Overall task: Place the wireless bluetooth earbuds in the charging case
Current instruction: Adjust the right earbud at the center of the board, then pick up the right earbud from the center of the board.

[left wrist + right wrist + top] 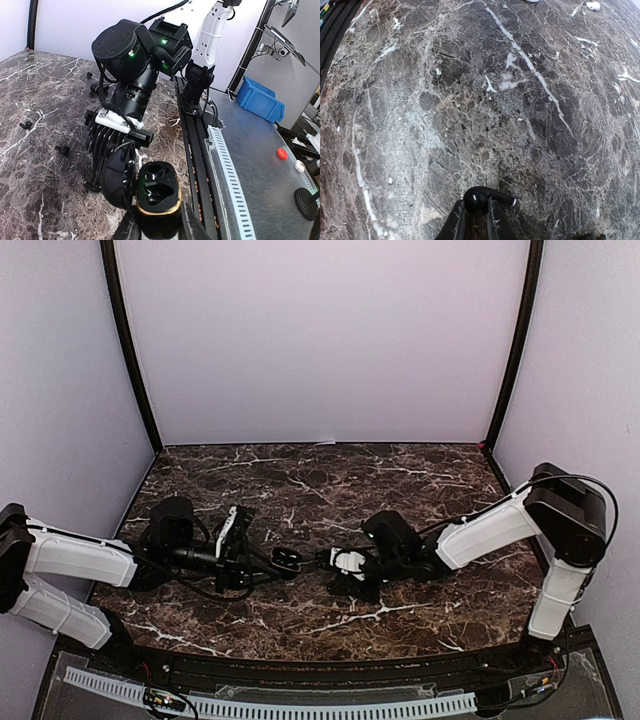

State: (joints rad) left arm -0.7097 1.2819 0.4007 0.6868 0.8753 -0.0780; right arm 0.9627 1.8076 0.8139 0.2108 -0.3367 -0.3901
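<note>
My left gripper (157, 222) is shut on a black charging case (159, 192) with a gold rim. The case's lid (117, 177) hangs open to the left and both wells look empty. My right gripper (476, 209) is shut on a black earbud (482, 197), whose stem points right, just above the marble. In the top view the left gripper (285, 560) and right gripper (345, 565) face each other at the table's middle, a short gap apart. Loose black earbuds (62, 149) lie on the marble beyond the case, and a white earbud (593, 5) lies far off.
The right arm's wrist (125, 95) looms just behind the open case. Another black earbud (26, 124) and small black pieces (95, 89) lie on the marble table (300, 480). A black rail (195, 150) runs along the table's near edge.
</note>
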